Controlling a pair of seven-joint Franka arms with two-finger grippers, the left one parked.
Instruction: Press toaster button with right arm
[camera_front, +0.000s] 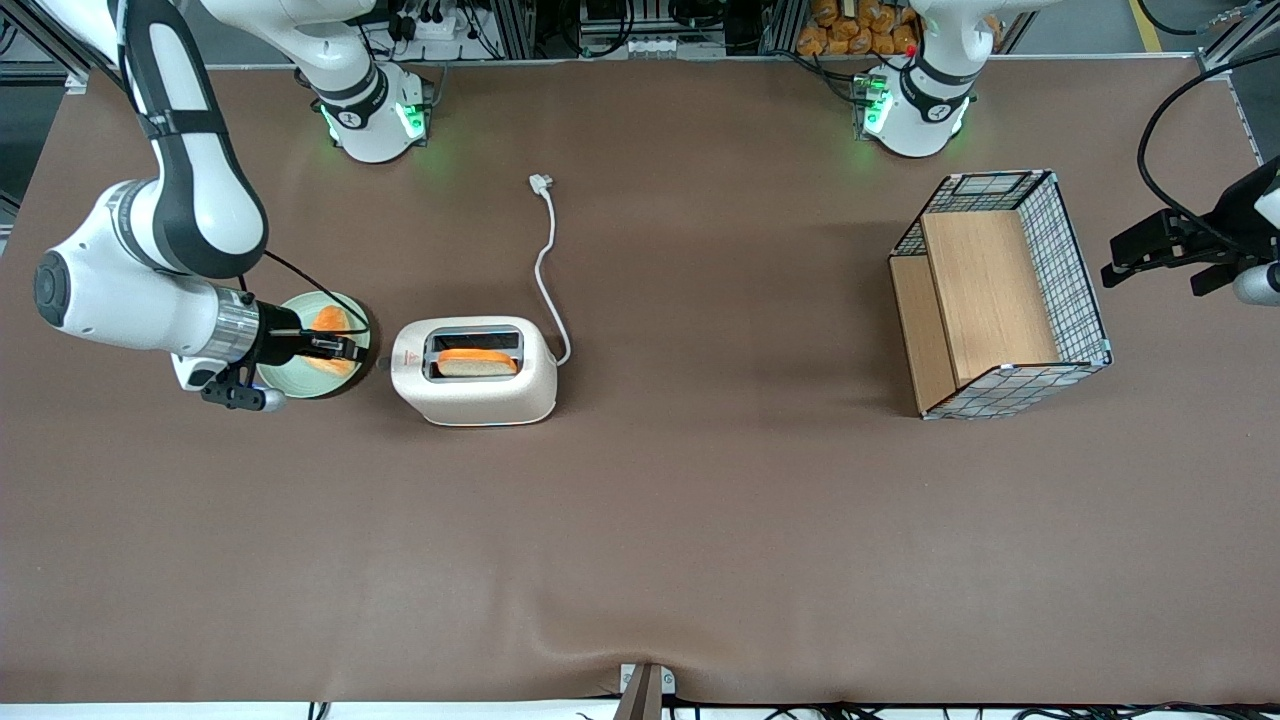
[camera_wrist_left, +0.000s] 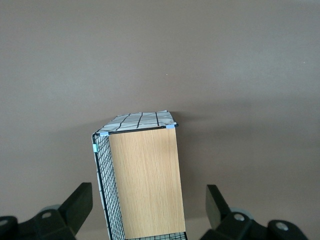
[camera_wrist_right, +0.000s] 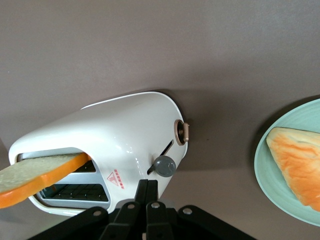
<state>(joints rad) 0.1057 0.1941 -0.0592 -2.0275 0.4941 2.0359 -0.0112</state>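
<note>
Fingers (camera_wrist_right: 147, 192) of the gripper (camera_front: 345, 348): pressed together, holding nothing, tips just beside the toaster button (camera_wrist_right: 164, 165); contact with the button cannot be told.

Gripper: on the right arm (camera_front: 170, 250), tilted steeply down above the plate (camera_front: 292, 384) and pointing at the toaster's narrow end.

Toaster (camera_front: 473, 372): cream-white, rounded, two slots, standing on the brown surface (camera_front: 640, 520), just beside the plate and toward the working arm's end. Red triangle mark (camera_wrist_right: 115, 178) on top near the slots.

Toaster button: small grey round knob on the narrow end, at a vertical slot. A beige dial (camera_wrist_right: 182, 131) sits on the same end, apart from the knob.

Toast (camera_front: 477, 362): one slice with an orange crust, standing in the slot nearer the front camera, its top sticking out. The second slot shows only its wire grid.

Cord (camera_front: 548, 270): white, running from the toaster's other narrow end away from the front camera, ending in a plug (camera_front: 541, 183) lying loose on the surface.

Plate: pale green, round, partly covered by the gripper, carrying one orange-crusted bread slice (camera_wrist_right: 300, 165).

Basket (camera_front: 1000, 295): black wire mesh with wooden panels, lying on its side, toward the parked arm's end, well apart from the toaster.

Between fingers and button: nothing stands.
</note>
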